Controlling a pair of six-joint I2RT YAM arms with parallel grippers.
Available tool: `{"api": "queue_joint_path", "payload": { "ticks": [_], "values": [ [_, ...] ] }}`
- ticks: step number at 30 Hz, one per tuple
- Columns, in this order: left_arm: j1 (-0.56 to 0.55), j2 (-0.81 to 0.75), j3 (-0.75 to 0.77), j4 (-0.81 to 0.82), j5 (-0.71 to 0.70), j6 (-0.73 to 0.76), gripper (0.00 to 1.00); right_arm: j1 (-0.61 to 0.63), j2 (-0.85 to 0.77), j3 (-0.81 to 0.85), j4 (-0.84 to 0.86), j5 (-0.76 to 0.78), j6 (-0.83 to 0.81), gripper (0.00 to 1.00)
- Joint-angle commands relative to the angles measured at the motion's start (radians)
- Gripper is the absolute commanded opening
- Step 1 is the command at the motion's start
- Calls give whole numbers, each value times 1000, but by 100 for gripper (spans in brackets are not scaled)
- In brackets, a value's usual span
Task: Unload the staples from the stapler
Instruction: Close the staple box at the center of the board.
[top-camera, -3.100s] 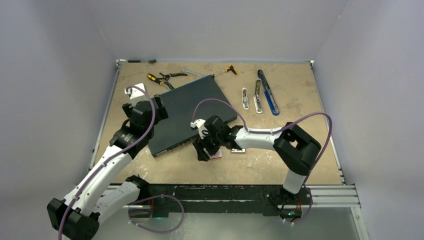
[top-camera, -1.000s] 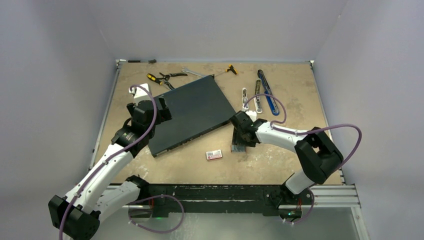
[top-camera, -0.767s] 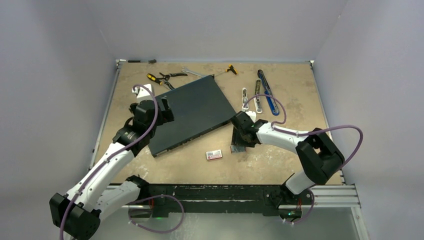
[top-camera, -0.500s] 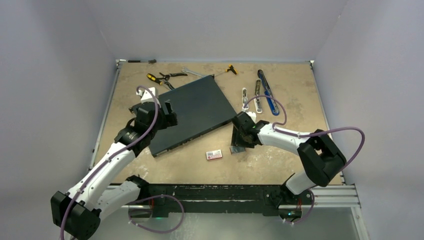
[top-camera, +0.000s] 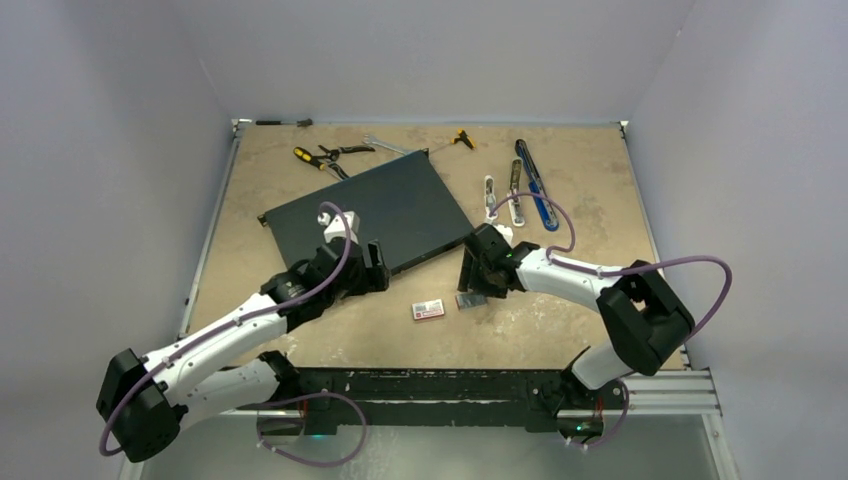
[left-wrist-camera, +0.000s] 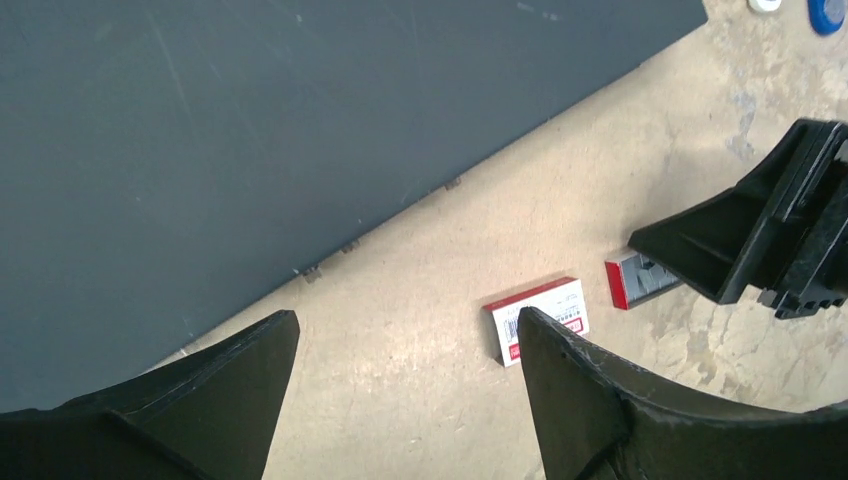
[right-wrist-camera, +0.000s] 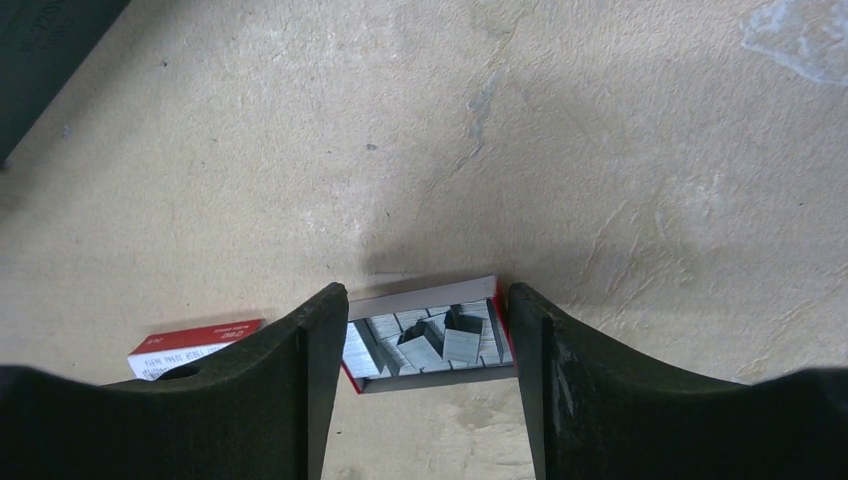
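Spill risk: staple tray (right-wrist-camera: 372, 362)
Fingers of the right gripper (right-wrist-camera: 428, 310) flank it; clamped or not, we cannot tell. The left gripper (left-wrist-camera: 405, 322) is spread, empty. Tilting could scatter staples (right-wrist-camera: 462, 344) toward the staple box (right-wrist-camera: 195, 342) at 9 o'clock.

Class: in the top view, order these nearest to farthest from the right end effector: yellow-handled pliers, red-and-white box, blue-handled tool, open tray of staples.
From the right end effector:
1. open tray of staples, at its fingertips
2. red-and-white box, just left
3. blue-handled tool, toward the back wall, slightly right
4. yellow-handled pliers, far-left corner
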Motion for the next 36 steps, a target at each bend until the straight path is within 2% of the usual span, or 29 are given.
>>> {"api": "queue_joint_path", "payload": {
  "ticks": [1,11,25,30,36],
  "values": [
    [-47,17,-42,95,23,-84,77,14,-8,-12,-11,-39,40,62],
    [-165,91,-88,212,18,-157,73,73,39,20,2,-54,74,59],
    [-194,166,-129,328,80,-129,70,85,45,27,10,-43,92,60],
    [-194,200,-122,331,65,-114,70,85,24,34,-60,-29,96,65],
    [-194,262,-87,300,9,-140,77,83,-22,48,-102,16,90,71]
  ]
}}
